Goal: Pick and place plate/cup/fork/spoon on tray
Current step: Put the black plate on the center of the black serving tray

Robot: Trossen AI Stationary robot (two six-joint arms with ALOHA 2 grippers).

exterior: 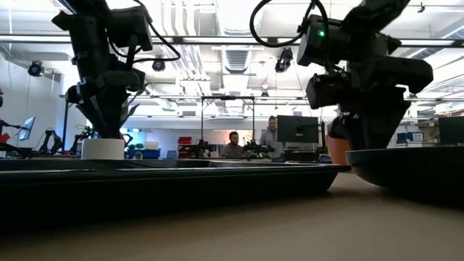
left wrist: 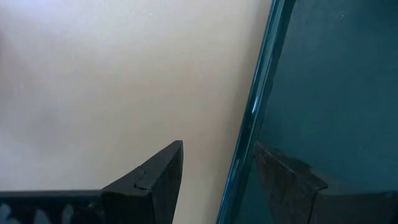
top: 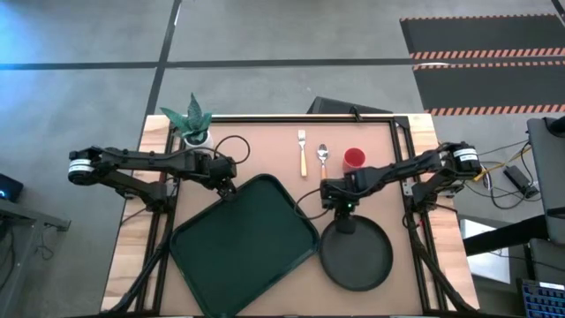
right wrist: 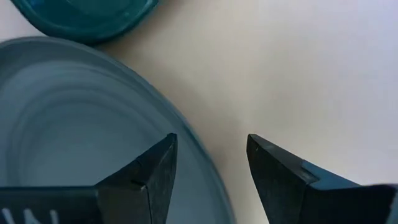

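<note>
Plate [top: 357, 254] sits on table beside tray [top: 243, 247], not on it. Right gripper [right wrist: 208, 168] spread, 2 fingers straddling plate's rim, no pinch yet. Looks rigid, smooth, prob slippery; raised rim is best hold. Left gripper [left wrist: 217, 174] spread above tray's rim.

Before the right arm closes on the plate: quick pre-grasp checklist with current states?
1. Right gripper open, straddling the plate rim, one finger inside and one outside: ok.
2. Left gripper open, above the tray rim at its far corner: ok.
3. Plate on tray: not ok, it sits on the table beside the tray's right corner.
4. Tray holds nothing: ok.
5. Cup, fork and spoon lie behind, apart from the plate: ok.
6. Finger depth below the plate rim: cannot tell.
</note>
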